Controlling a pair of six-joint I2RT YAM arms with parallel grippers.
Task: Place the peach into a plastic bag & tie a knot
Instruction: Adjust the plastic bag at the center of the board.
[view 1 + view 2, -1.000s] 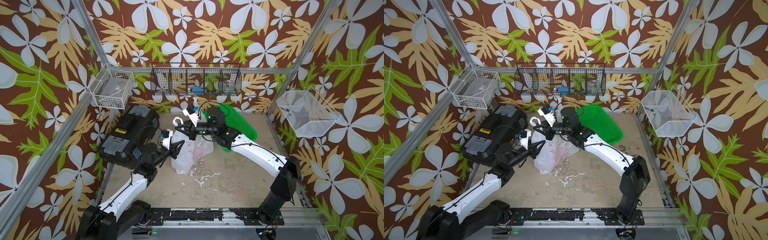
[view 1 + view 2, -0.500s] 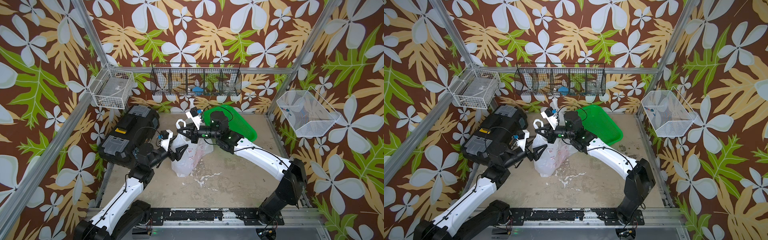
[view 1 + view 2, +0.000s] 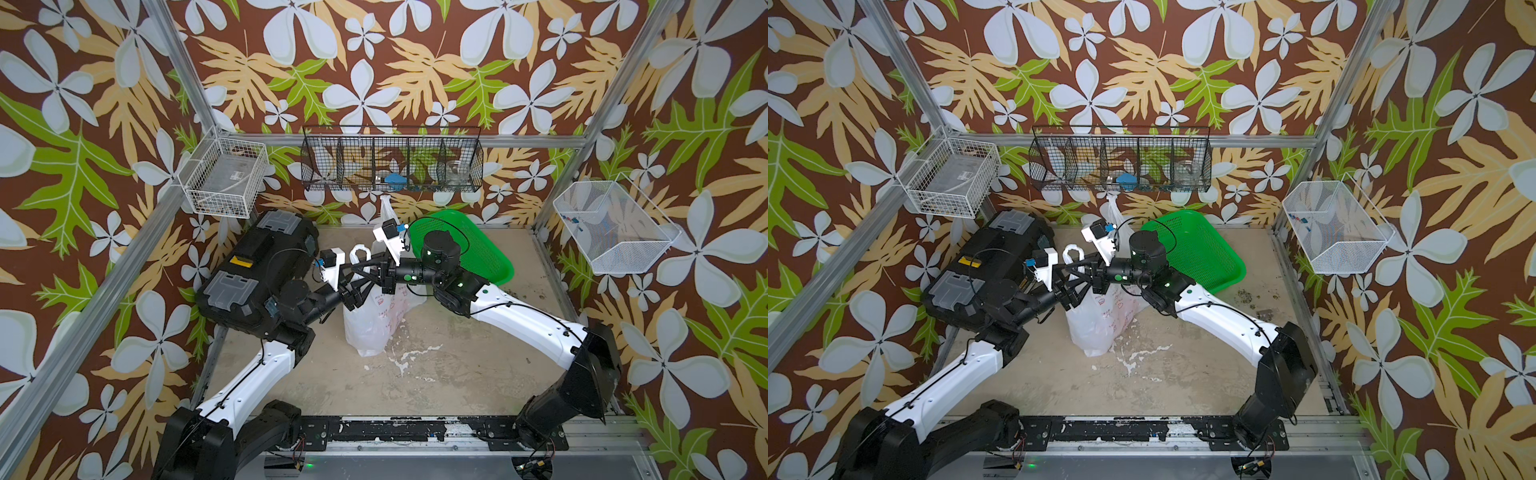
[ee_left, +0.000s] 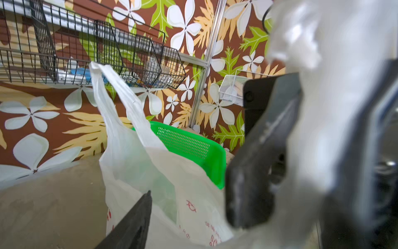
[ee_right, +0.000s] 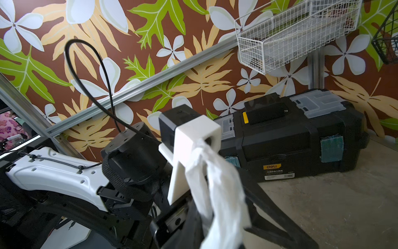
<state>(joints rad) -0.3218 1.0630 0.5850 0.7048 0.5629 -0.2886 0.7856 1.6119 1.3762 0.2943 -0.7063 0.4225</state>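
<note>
At the desk's centre: the plastic bag [image 3: 368, 328] slumps on the desk [image 3: 457, 374] between the two arms, its red print showing.
Twisted handle [image 5: 217, 194]: roped into one strand, with its loop end poking up above the grip. It is probably held high to keep the film taut and easy to reach.
Right fingers [image 5: 192, 230]: pressed together on the twisted handle, pinching it above the bag's mouth.
Left fingers [image 4: 133, 224]: spread and hovering just beside the pinched strand. They grip nothing I can see, and look ready to take a fresh hold.
Free handle [image 4: 112, 97]: stands upright at the bag's far side, untouched. Its tip is close under the wire rack [image 3: 390, 158], but I cannot tell whether they touch.
Peach: not visible. Whether it lies inside the bag cannot be told through the cloudy film.
Knot: none yet, as the two handles stand apart.
Surroundings: the green basket [image 3: 486, 257] sits just behind the bag and the black toolbox [image 3: 257, 266] is on the left arm's side.
Step, as I judge it: the handles are being gathered so they can be crossed.
Risk: thin film may slip from the pinch or tear.
</note>
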